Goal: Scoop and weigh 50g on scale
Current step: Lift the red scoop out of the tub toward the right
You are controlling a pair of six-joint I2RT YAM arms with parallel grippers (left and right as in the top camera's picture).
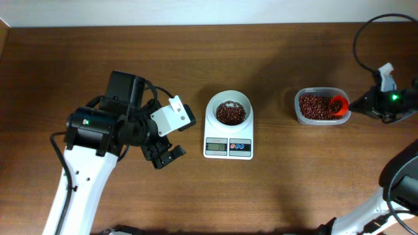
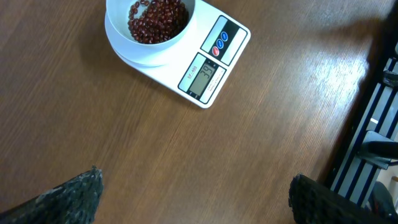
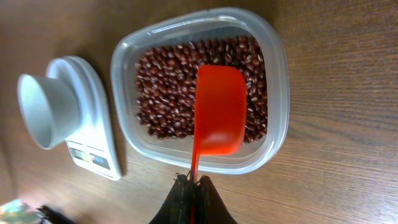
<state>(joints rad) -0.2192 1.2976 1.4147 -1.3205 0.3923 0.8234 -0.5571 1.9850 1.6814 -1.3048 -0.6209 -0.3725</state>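
Note:
The white scale (image 1: 228, 134) stands at the table's middle, and its round white bowl (image 1: 229, 111) holds red beans. A clear tub (image 1: 304, 115) of red beans sits to its right. My right gripper (image 3: 194, 185) is shut on the thin handle of a red scoop (image 3: 219, 112), whose cup is over the beans inside the tub (image 3: 277, 93). No beans show on the scoop's visible face. My left gripper (image 1: 167, 154) is open and empty, left of the scale and above bare wood. In the left wrist view its fingers (image 2: 73, 199) stand wide apart, with the scale (image 2: 208, 68) ahead.
A black cable (image 1: 363, 46) loops at the table's back right corner. The left arm's white and black body (image 1: 98, 130) reaches in from the front left. The right arm's base (image 1: 400, 189) is at the front right edge.

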